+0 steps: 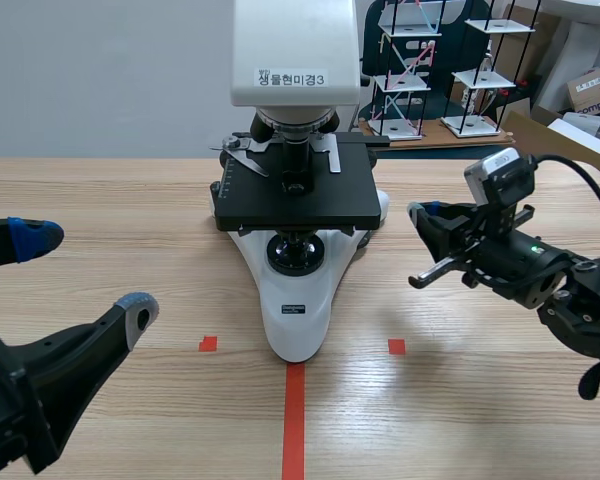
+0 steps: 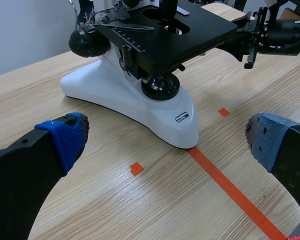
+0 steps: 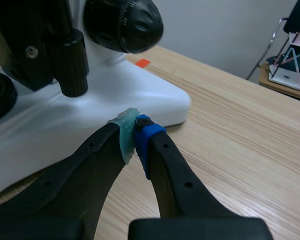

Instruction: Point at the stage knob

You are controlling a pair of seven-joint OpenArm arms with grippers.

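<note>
Stage knob (image 3: 71,62) stands vertical, tip down, ahead of right gripper (image 3: 134,132).

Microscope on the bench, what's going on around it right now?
The right arm's claw is shut on nothing. Its tip is close to the right side of the white-and-black lab microscope and aimed toward the black cylindrical stage knob, which hangs under the flat black stage. It stands short of the knob, not touching. The left arm's claw hangs open over the near part of the light wooden table, apart from the microscope, holding nothing.
</note>
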